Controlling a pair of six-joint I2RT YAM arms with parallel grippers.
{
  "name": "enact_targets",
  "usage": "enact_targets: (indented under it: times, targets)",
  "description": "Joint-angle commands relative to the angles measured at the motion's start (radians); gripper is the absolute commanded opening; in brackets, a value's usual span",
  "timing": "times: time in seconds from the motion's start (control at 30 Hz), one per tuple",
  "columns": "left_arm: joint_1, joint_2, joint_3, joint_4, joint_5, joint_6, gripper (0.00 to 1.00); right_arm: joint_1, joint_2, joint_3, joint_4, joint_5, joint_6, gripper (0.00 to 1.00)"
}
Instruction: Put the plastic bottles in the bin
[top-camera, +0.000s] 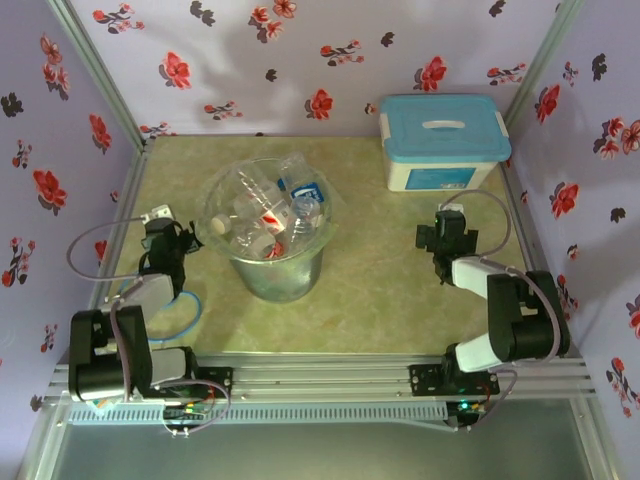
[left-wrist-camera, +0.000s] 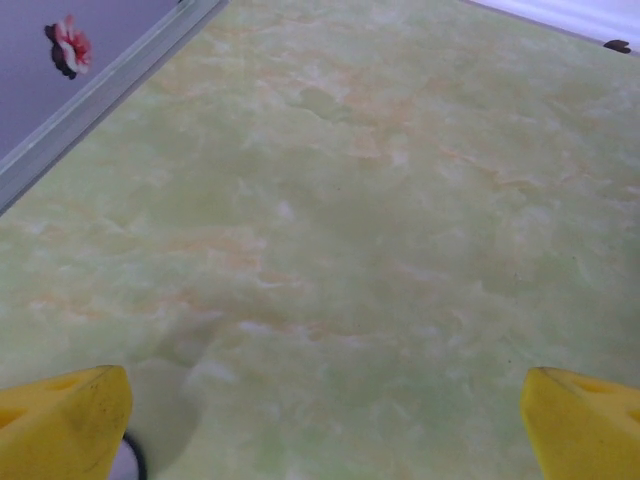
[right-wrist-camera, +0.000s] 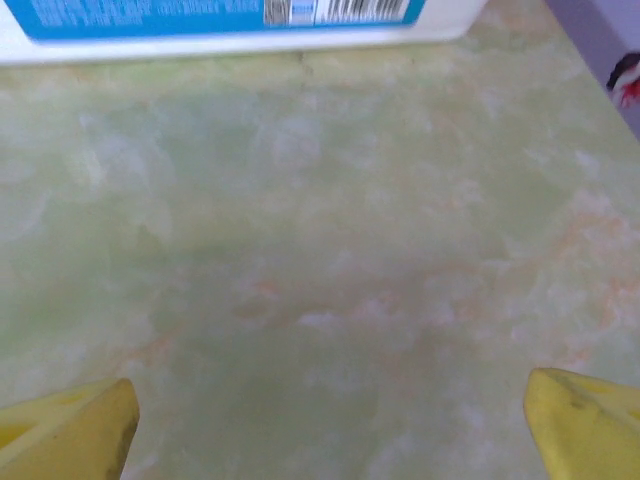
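The bin (top-camera: 285, 281), a round grey bucket lined with a clear bag, stands left of the table's middle. Several clear plastic bottles (top-camera: 268, 212) with red and blue labels lie piled inside it. My left gripper (top-camera: 160, 222) hovers just left of the bin near the table's left edge, pointing away from me. In its wrist view it (left-wrist-camera: 325, 425) is open, yellow fingertips (left-wrist-camera: 65, 420) far apart over bare tabletop. My right gripper (top-camera: 446, 228) sits right of centre, below the white box. Its wrist view shows it (right-wrist-camera: 330, 425) open, fingertips (right-wrist-camera: 585, 420) wide apart with nothing between them.
A white box with a light-blue lid (top-camera: 443, 140) stands at the back right; its labelled lower edge (right-wrist-camera: 230, 30) crosses the top of the right wrist view. Floral walls and metal rails (left-wrist-camera: 100, 95) close in the green marbled table (top-camera: 380, 290).
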Motion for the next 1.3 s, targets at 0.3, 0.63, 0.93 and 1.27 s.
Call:
enact_targets:
  times: [0.3, 0.63, 0.93, 1.27]
  targets:
    - [0.008, 0.015, -0.098, 0.282, 0.014, 0.077, 1.00, -0.056, 0.075, -0.133, 0.476, -0.055, 0.052, 0.99]
    - [0.004, 0.258, -0.212, 0.765, 0.020, 0.159, 1.00, -0.058, 0.109, -0.156, 0.579, -0.080, 0.032, 0.99]
    - [-0.020, 0.245, -0.162, 0.647, -0.006, 0.177, 1.00, -0.058, 0.102, -0.150, 0.557, -0.079, 0.034, 0.99]
    - [-0.021, 0.244, -0.162, 0.630, -0.013, 0.180, 1.00, -0.058, 0.101, -0.149, 0.554, -0.079, 0.035, 0.99]
